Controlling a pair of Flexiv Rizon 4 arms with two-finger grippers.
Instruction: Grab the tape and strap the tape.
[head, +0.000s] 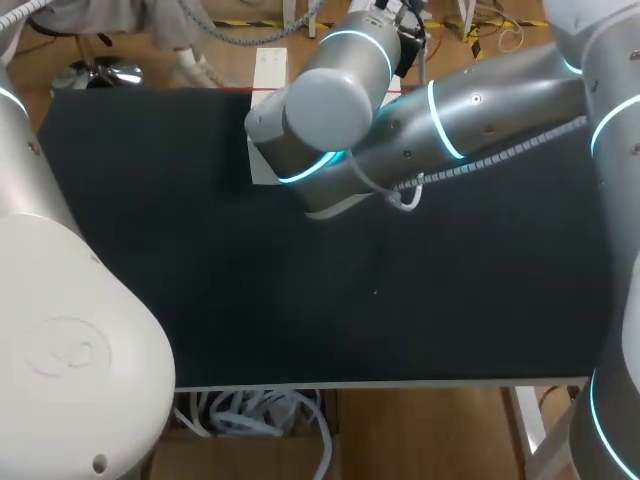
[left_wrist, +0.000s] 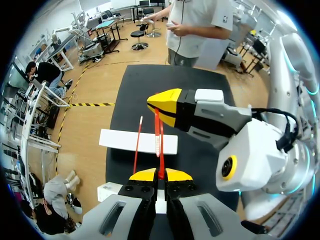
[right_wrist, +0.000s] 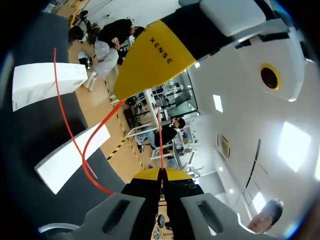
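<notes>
My left gripper (left_wrist: 160, 174) and right gripper (right_wrist: 160, 173) are each clamped on the red tape (left_wrist: 161, 160), which is held slack between them over the white box (left_wrist: 120, 141) at the desk's (left_wrist: 200, 85) far side. The tape looks thin, light and limp, so I'd grip it near the ends.

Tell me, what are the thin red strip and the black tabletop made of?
The red strip looks like thin flexible plastic or fabric ribbon: it bends in loose loops. The black tabletop seems a matte mat, cloth or rubber: no glare shows.
</notes>
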